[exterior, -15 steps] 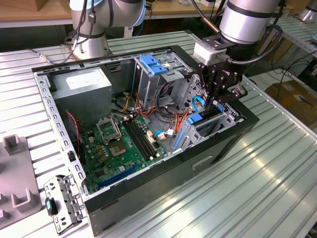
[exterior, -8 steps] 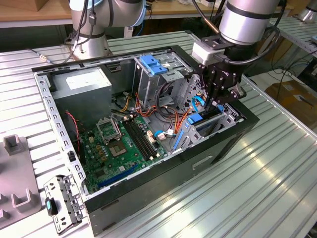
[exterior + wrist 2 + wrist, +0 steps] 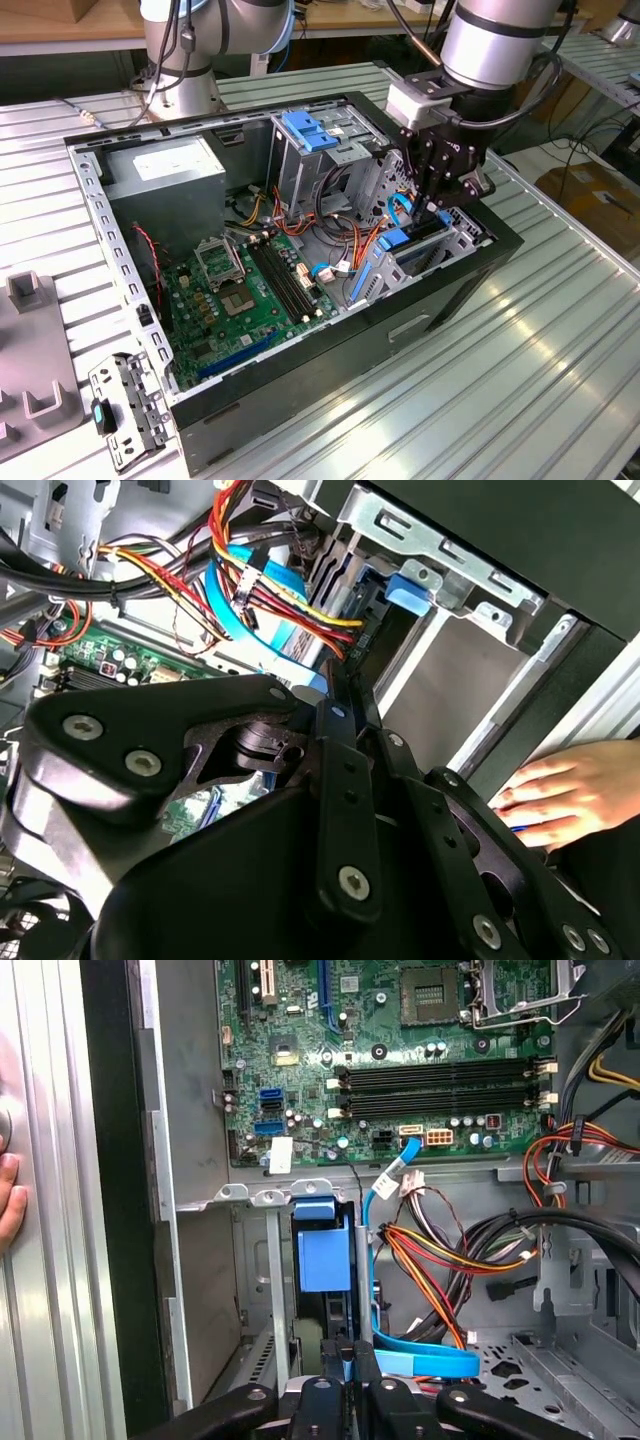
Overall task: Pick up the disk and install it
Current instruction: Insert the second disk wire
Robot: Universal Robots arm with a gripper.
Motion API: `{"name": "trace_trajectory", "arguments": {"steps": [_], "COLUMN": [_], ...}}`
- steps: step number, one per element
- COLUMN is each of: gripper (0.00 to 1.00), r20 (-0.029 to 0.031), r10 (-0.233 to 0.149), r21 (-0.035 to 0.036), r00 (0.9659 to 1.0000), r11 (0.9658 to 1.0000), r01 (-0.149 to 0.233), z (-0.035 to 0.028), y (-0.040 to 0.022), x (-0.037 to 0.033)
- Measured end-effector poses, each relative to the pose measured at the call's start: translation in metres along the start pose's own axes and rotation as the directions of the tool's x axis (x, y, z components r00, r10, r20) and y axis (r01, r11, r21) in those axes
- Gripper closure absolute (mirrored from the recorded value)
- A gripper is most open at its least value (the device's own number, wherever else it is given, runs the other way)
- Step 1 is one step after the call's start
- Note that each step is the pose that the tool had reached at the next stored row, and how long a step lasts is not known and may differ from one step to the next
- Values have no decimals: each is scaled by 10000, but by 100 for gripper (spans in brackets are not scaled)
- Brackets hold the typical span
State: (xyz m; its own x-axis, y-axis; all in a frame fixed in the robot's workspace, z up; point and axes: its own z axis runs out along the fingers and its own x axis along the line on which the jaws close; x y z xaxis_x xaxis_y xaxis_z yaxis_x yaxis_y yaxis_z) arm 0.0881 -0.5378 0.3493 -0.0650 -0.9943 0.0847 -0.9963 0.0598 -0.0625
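The black two-fingered tool [image 3: 437, 205] on the silver arm reaches down into the open black computer case [image 3: 440, 290] that lies on its side on the ribbed aluminium worktop [image 3: 500, 400]. It sits over the drive bay at the corner of the case on the exterior view's right. In the first wrist view the fingertips [image 3: 345, 1355] are drawn almost together, pinching the thin upper edge of the flat metal disk in its blue plastic carrier frame [image 3: 324, 1250]. The disk stands on edge in a narrow slot of the grey metal bay, and much of its body is already below the bay rails.

So the pickup is done and the installing is well under way. The disk looks partly sunk into the slot, but I cannot tell from here whether it is fully seated or latched, since the tool hides its lower part. The tool has not let go.

Beside the slot a flat blue data cable [image 3: 385, 1185] and a bundle of red, yellow and orange power wires [image 3: 430, 1250] hang loose; none appears plugged into the disk. The green motherboard [image 3: 250, 290] lies just beyond the bay. A person's hand [image 3: 570, 790] is near the worktop, apart from the case.
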Motion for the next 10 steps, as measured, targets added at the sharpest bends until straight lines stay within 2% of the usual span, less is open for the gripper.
{"name": "trace_trajectory", "arguments": {"steps": [3, 10], "gripper": [84, 84], "r20": [6, 78], "r10": [0, 1], "r21": [-28, -47], "r00": [10000, 10000], "r11": [10000, 10000], "r01": [0, -1], "z": [7, 28], "y": [-12, -12], "x": [-1, -3]}}
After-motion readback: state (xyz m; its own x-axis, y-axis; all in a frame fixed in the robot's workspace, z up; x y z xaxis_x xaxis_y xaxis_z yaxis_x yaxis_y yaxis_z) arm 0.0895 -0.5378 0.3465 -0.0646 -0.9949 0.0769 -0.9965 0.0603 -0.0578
